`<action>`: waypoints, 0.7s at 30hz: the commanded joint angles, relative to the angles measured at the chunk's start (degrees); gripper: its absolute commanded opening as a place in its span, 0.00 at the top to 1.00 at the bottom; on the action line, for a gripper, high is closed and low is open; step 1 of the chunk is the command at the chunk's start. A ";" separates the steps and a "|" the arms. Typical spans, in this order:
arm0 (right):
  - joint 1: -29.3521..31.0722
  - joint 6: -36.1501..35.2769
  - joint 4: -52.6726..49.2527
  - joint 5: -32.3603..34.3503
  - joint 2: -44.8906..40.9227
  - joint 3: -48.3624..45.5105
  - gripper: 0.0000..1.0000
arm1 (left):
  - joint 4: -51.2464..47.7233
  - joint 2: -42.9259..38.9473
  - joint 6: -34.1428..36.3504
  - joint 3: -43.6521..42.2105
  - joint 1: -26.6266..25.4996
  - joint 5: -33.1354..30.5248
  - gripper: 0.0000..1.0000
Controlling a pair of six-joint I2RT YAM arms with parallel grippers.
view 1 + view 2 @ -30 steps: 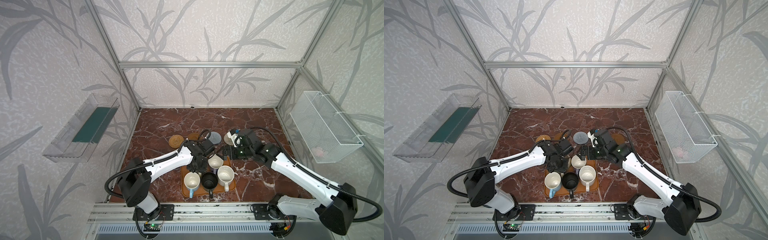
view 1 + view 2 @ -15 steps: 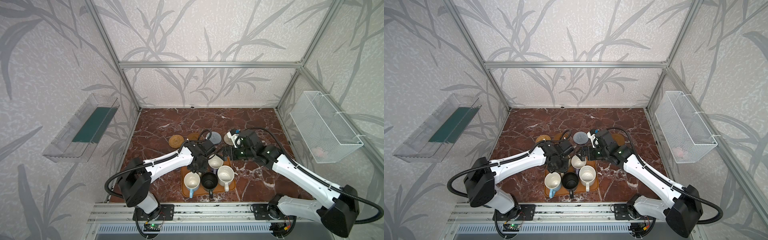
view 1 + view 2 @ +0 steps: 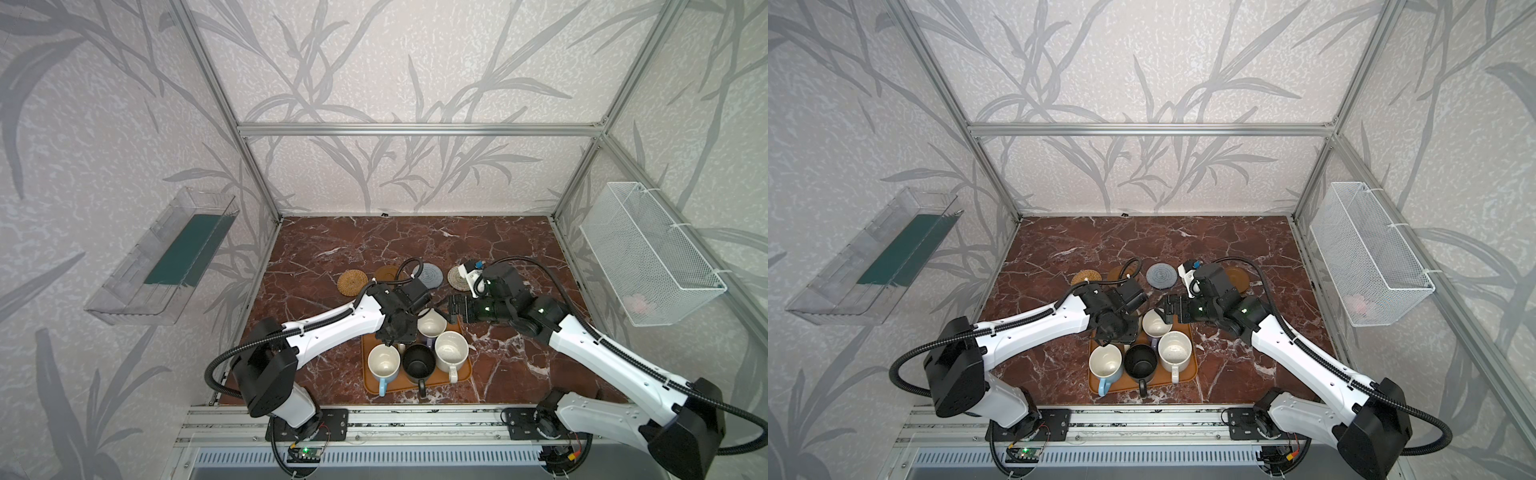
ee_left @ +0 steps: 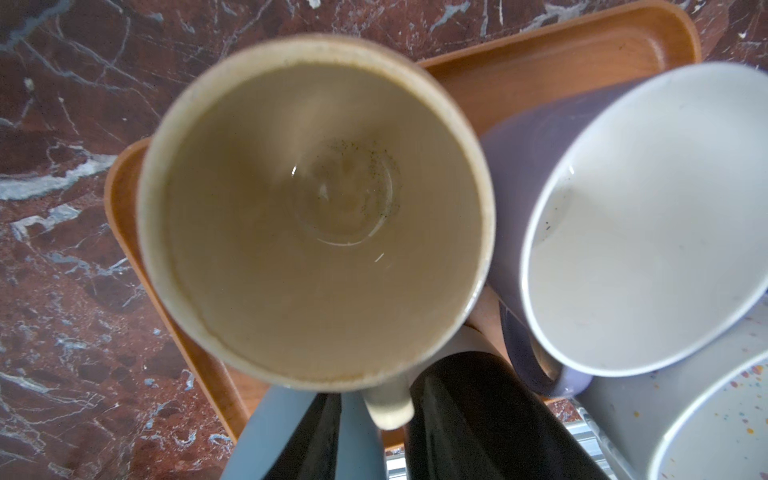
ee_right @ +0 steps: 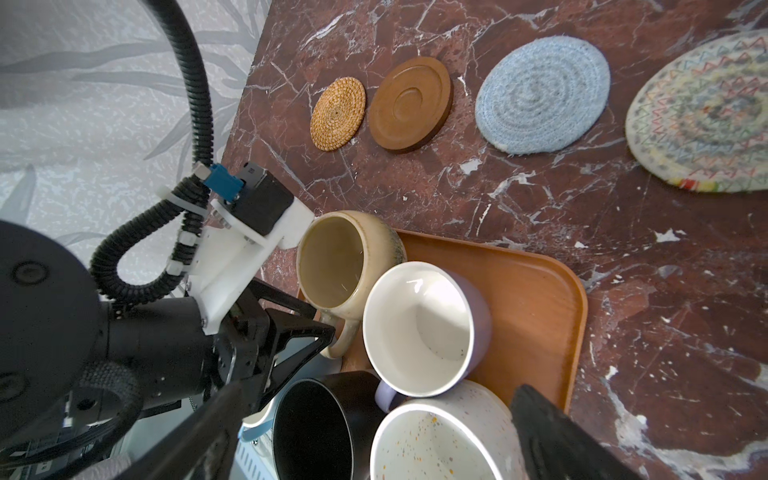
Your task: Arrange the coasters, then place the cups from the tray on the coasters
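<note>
In both top views the left arm's wrist hides nearly all of the beige mug (image 4: 316,208) and the left pincer (image 4: 384,415), and in the left wrist view that mug is blurred while the white mug (image 4: 706,432) runs off the picture's corner. In a top view the right arm hides part of one brown coaster (image 3: 1239,275), and in a top view its wrist camera covers part of the cream rope coaster (image 3: 456,277). Something pinkish in the wire basket (image 3: 648,266) is too faint to name.
</note>
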 commanded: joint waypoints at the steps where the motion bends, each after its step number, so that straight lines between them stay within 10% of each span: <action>1: 0.28 0.67 1.28 1.16 -1.49 -0.48 0.01 | 1.18 0.88 -0.93 -0.82 -0.16 -1.16 0.63; 21: 0.29 1.61 1.71 2.86 -3.86 -2.58 0.01 | 0.84 2.77 -0.08 -0.52 -0.13 -1.65 0.67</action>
